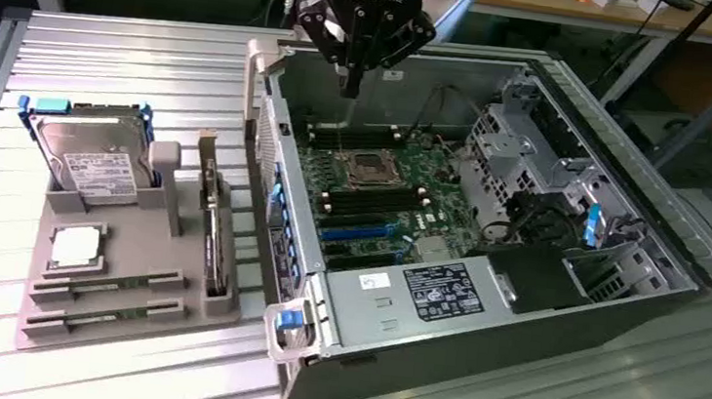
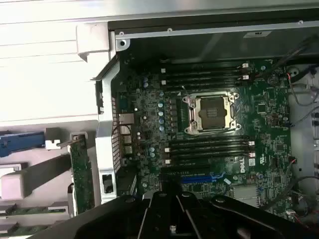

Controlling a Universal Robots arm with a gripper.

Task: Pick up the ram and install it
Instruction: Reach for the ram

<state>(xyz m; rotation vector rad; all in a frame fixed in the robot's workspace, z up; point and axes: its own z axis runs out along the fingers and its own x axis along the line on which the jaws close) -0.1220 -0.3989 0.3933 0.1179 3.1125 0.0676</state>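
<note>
One ram stick (image 1: 106, 284) lay flat in a slot of the gray tray (image 1: 141, 259), the other ram stick (image 1: 99, 318) in the next slot toward the tray's near edge; both also showed as green strips in the wrist view (image 2: 30, 211). The same tray held a processor chip (image 1: 74, 246), a hard drive (image 1: 96, 163) leaning in a blue-handled carrier, and an expansion card (image 1: 211, 235) standing on edge along its side nearest the computer case (image 1: 512, 352). The open case lay beside the tray, its motherboard (image 1: 376, 192) carrying black memory slots (image 2: 209, 148) on either side of the processor socket (image 2: 212, 112). The gripper (image 1: 351, 86) hung over the case's far end, well apart from the ram, pinched narrow and gripping nothing.
</note>
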